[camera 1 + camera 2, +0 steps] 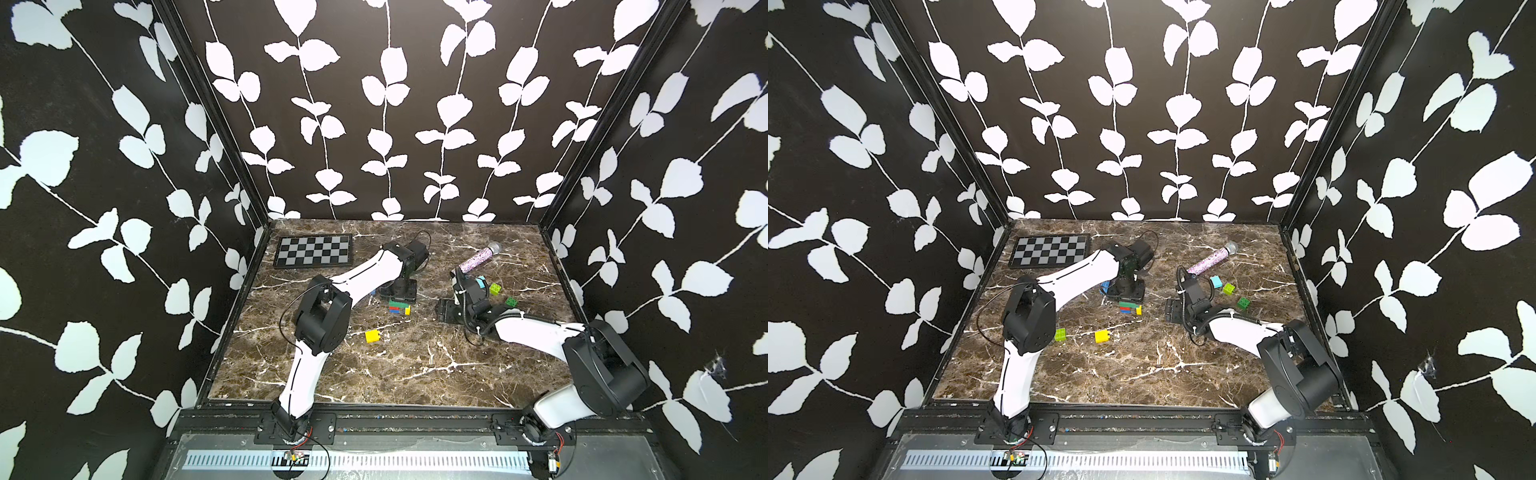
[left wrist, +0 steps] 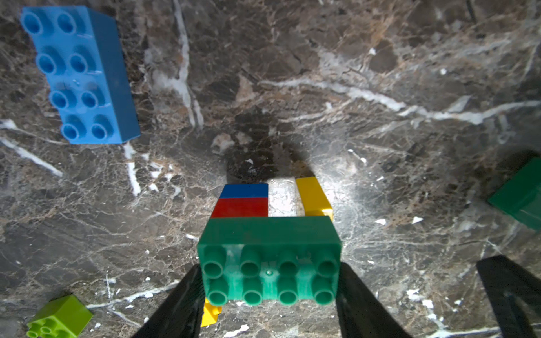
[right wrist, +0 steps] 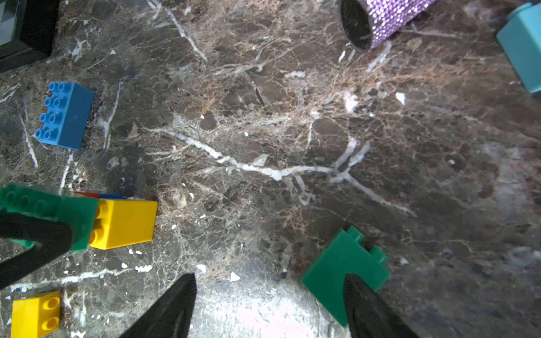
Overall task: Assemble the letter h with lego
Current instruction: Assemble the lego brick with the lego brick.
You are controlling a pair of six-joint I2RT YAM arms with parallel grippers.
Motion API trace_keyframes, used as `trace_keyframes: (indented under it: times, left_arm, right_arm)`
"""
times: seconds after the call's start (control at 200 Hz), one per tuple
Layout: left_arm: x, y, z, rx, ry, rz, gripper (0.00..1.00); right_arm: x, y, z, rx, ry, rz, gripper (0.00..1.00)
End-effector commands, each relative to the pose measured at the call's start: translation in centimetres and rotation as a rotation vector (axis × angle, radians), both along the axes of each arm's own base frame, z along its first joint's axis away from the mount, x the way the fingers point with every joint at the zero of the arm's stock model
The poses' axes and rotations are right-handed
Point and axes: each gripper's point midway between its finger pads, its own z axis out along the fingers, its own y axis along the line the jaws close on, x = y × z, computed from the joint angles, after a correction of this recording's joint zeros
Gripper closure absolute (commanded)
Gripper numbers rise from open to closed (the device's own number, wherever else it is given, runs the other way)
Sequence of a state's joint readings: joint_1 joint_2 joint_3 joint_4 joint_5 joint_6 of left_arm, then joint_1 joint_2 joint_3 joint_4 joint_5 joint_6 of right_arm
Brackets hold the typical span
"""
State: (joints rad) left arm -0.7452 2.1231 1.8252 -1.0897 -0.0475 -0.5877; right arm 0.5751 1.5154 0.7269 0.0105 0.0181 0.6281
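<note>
A lime brick (image 1: 1060,334) beside the left arm's elbow shows in a top view, not in both. The left wrist view shows the grip: mid-table, the left gripper (image 2: 269,273) pinches the long dark green brick (image 2: 269,234), joined to a red brick (image 2: 240,207) and a yellow brick (image 2: 311,193). The right gripper (image 3: 269,281) is spread and empty, one fingertip overlapping a loose dark green brick (image 3: 330,272).

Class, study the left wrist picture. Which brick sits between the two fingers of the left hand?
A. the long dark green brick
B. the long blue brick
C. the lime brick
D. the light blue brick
A: the long dark green brick sits, studs toward the camera, between the black fingers of the left hand, which touch its two ends.
</note>
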Motion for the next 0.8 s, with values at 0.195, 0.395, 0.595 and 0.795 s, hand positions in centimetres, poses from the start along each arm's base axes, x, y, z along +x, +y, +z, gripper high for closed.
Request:
trace_keyframes:
  times: [0.195,0.395,0.595,0.795]
  left_arm:
    - [-0.6,-0.5,1.3,-0.057,0.009,0.003,1.0]
    - [-0.4,-0.3,1.0,-0.04,0.006,0.0,1.0]
    - [-0.5,0.1,0.1,-0.011,0.028,-0.018,1.0]
    - [-1.1,0.6,-1.0,0.035,0.077,-0.034,1.0]
  right_arm:
    - [0.7,0.8,1.4,0.029,-0.027,0.004,0.22]
    - [0.7,0.9,1.3,0.03,-0.023,0.008,0.22]
    - [0.7,0.9,1.3,0.029,-0.023,0.011,0.22]
    - [0.8,0.9,1.5,0.029,-0.027,0.011,0.22]
